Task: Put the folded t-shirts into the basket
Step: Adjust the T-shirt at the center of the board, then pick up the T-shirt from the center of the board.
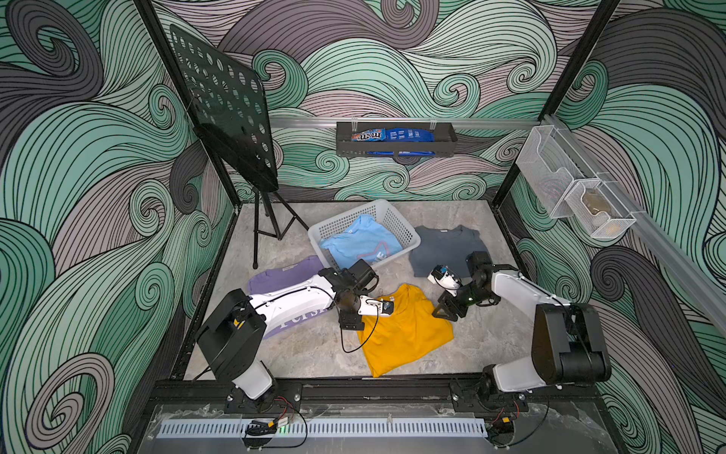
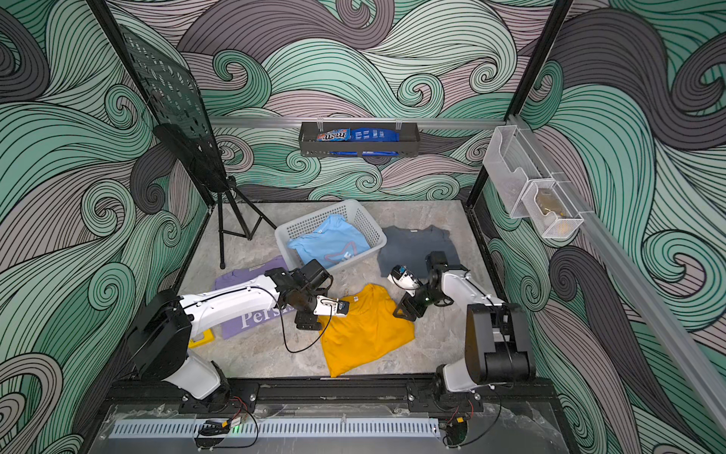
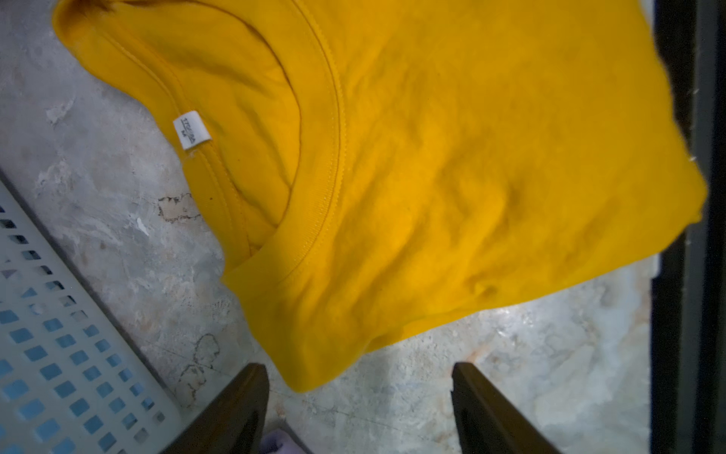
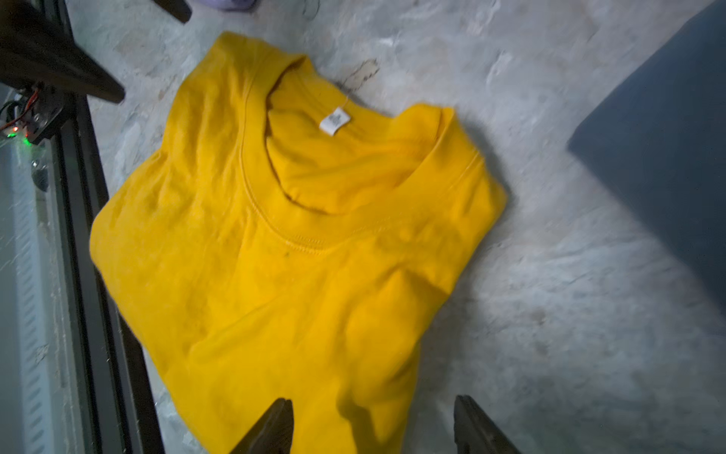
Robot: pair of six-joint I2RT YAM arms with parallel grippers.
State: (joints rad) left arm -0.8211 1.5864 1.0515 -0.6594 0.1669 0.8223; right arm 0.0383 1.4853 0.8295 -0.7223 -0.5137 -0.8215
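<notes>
Target is the mustard shirt, flat on the tabletop; all places below are given off it. Its long axis runs collar to hem, a bit skewed, with the collar end toward the basket and the hem end toward the front rail.

My left fingers are at its left collar-side corner and my right fingers at its right collar-side corner, so the shirt lies between the two. Both pairs are spread wide and hold nothing.

Left wrist view: the shoulder corner pokes into the gap between the fingers. Right wrist view: the side edge runs into the gap. I can't tell if either pair touches cloth.

Neither arm is clearly nearer. I read it as a two-arm pinch on the collar-end corners, then a carry past the collar into the basket.

The light blue shirt is beyond the collar, in the basket, rumpled. The grey shirt is beyond the right corner. The lavender shirt is off the left side, partly under my left arm. Both lie on the tabletop. One of four is in, I'd say.
</notes>
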